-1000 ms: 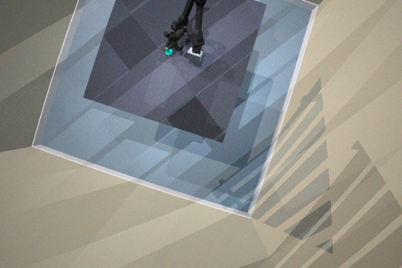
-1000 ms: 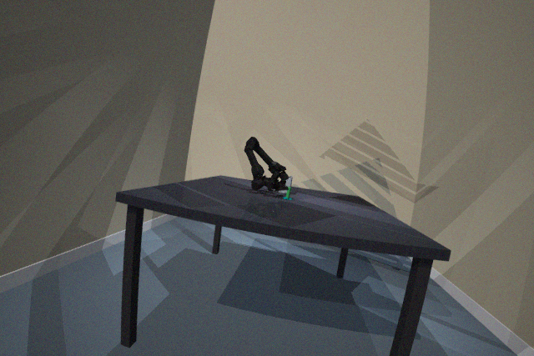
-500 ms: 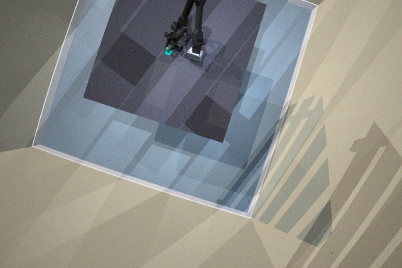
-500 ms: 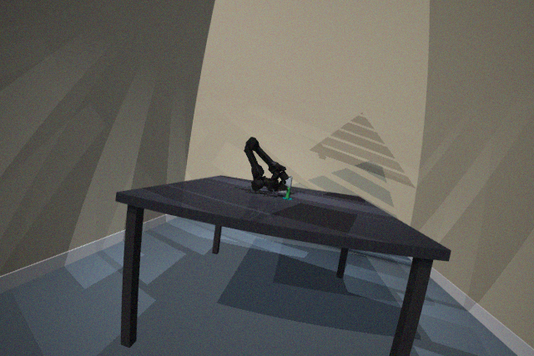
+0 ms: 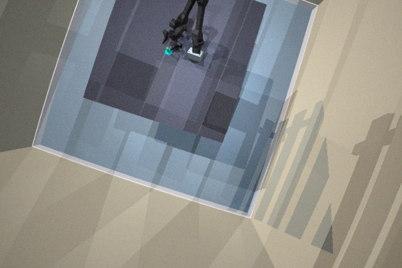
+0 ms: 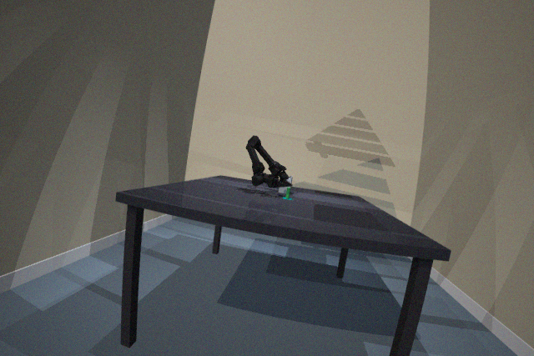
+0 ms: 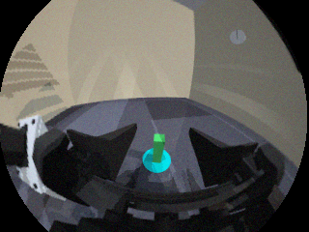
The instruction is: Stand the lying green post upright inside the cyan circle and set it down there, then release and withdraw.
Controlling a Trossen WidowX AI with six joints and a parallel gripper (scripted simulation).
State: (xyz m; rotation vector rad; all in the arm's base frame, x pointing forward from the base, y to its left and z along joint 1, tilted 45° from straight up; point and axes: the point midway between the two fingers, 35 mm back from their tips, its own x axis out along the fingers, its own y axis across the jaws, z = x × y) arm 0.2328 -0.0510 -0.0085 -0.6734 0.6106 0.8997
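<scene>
The green post (image 5: 168, 48) (image 6: 288, 192) (image 7: 158, 149) stands upright on the cyan circle (image 5: 168, 53) (image 6: 284, 198) (image 7: 155, 167). In the wrist view its foot is inside the circle's outline, with cyan showing around it. My gripper (image 5: 168, 46) (image 6: 289, 183) (image 7: 163, 128) is open and holds nothing. In the wrist view its dark fingers stand wide apart, one on each side of the post, with a gap on both sides. In the exterior view the fingers are small and dark, close behind the post's top.
The arm's pale base block (image 5: 195, 54) is close beside the circle, and a pale plate (image 7: 33, 155) also shows at the left of the wrist view. The dark table (image 5: 129, 80) (image 6: 215, 208) extends around the arm; its edges are far from the post.
</scene>
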